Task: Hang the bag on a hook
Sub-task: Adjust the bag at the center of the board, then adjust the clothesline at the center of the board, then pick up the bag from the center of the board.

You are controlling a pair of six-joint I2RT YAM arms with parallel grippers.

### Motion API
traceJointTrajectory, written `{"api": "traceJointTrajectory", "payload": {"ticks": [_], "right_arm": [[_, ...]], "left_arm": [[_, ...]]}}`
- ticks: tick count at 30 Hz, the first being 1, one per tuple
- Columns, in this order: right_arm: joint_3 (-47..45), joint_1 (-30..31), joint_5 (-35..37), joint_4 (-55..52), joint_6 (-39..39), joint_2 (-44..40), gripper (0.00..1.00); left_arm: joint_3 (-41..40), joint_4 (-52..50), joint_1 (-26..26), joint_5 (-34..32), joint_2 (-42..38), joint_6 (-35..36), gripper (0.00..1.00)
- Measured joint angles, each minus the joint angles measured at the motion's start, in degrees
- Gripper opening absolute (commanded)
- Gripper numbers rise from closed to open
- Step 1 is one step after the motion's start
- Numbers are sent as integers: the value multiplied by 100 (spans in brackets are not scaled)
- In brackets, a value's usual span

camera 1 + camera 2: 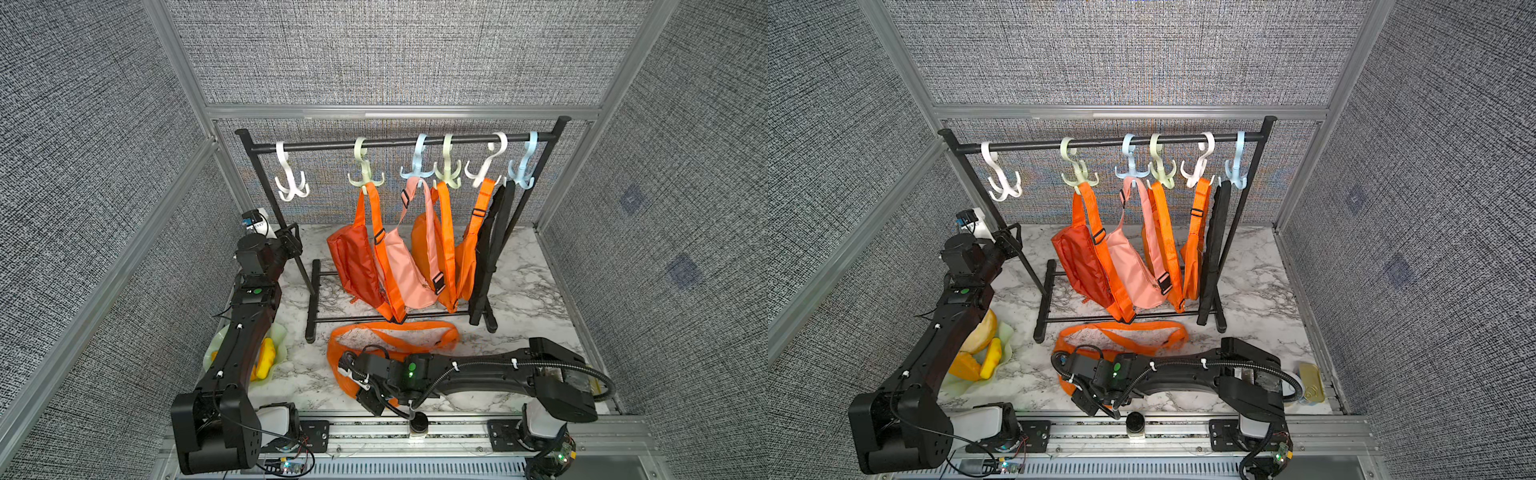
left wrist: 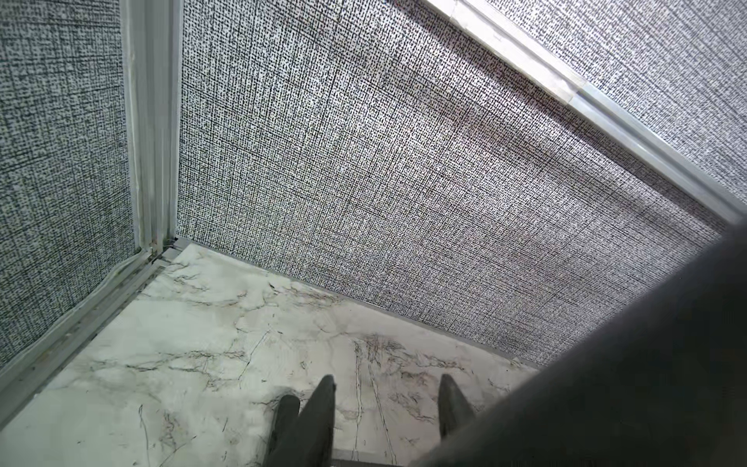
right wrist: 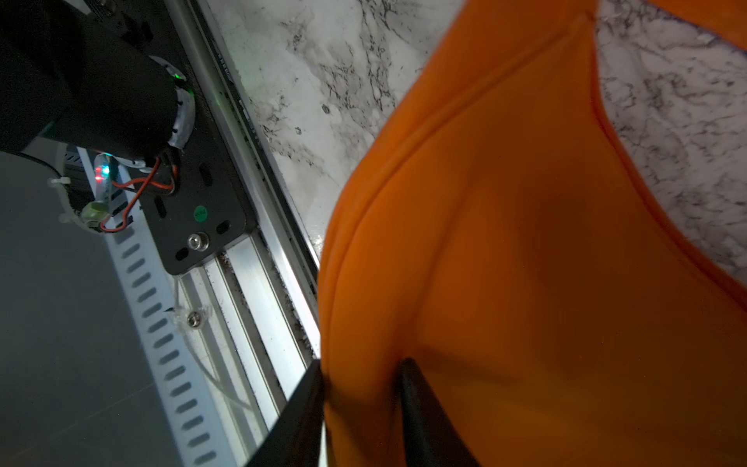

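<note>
Marble table (image 1: 523,291): rack (image 1: 324,146) held six hooks (image 1: 291,185), five bags (image 1: 353,266); one orange bag (image 3: 525,242) lay before it. Left gripper (image 2: 386,382) jaws spread, empty; right gripper (image 3: 364,366) jaws parted astride that bag.

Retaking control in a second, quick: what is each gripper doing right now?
Left gripper: open, nothing between its jaws.
Right gripper: jaws parted around a fold of the orange bag; whether it grips cannot be told.
</note>
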Motion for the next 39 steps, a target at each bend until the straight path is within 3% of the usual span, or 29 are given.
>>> {"api": "traceJointTrajectory", "payload": {"ticks": [9,17,21,24,26,28,30,33,39], "right_arm": [[-240,-205,125,9,-2,-715,44],[-695,-780,402,-146,-9,-1335,50],[-743,-1141,511,-319,-118,-1456,63],[-684,-1397,535,-393,-291,-1303,65],[-564,-1558,538,-496,-422,-1058,67],[-393,-1692,535,-595,-597,-767,67],[-197,-1757,483,-719,-780,-514,68],[114,-1805,396,-870,-1078,-188,71],[586,-1891,498,-1217,-1744,387,78]], "left_arm": [[-17,31,0,-101,-15,651,25],[-321,-109,9,-256,-483,835,25],[-487,-170,9,-345,-726,857,25],[-562,-170,9,-356,-822,883,26],[-595,-192,9,-352,-881,833,35],[-605,-249,9,-343,-944,614,62],[-581,-308,9,-348,-966,472,79],[-476,-584,9,-396,-979,337,86],[-468,-1274,9,-498,-1604,286,88]]}}
